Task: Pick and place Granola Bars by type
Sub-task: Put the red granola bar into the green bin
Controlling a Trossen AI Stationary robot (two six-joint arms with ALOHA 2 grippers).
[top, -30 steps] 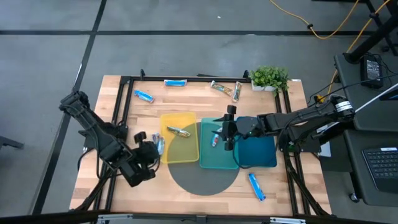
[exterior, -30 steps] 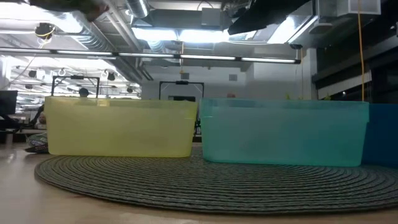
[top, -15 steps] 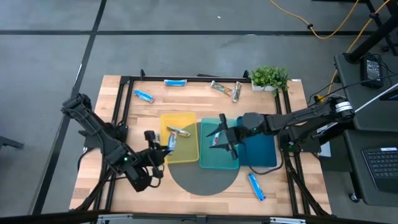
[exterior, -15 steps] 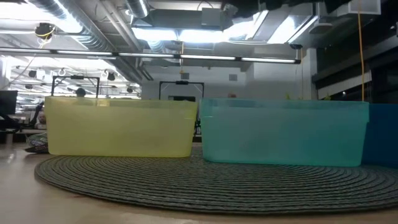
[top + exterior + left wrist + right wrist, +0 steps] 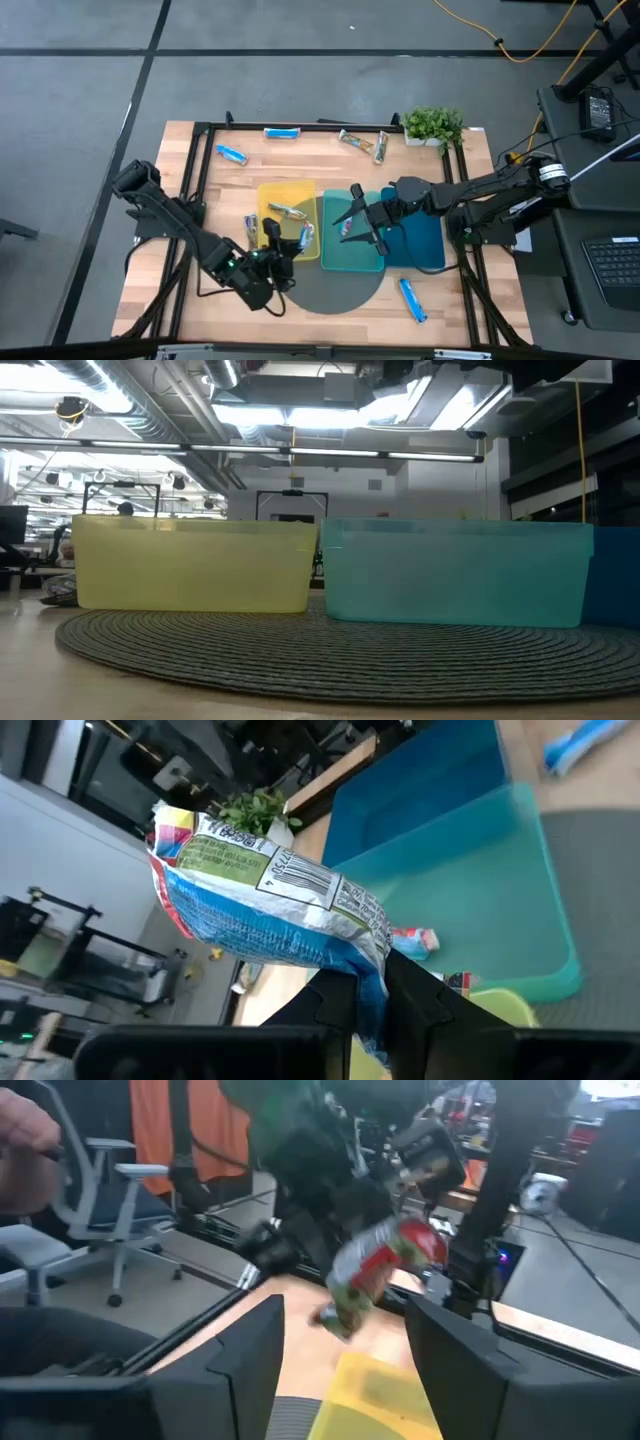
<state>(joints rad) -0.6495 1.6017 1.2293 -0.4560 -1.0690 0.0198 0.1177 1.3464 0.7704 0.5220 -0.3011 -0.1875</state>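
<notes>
**A:** Where is my left pincer now?

**B:** From above I see it over the near edge of the yellow tray, beside the teal tray. Its wrist camera shows it clamped on a blue-and-white bar, held by one end between the fingers.

**A:** And my right pincer?

**B:** It hangs above the teal tray with the fingers spread, nothing between them. Its wrist view looks straight at the left arm and the bar that arm carries.

**A:** Where do I have the other Granola Bars?

**B:** One tan bar lies in the yellow tray, and a small bar lies in the teal tray. On the far side of the table I count two blue bars and two tan ones near the potted plant. Another blue bar lies on the near side, beside the round grey mat. The dark blue tray sits just beside the teal one.
</notes>
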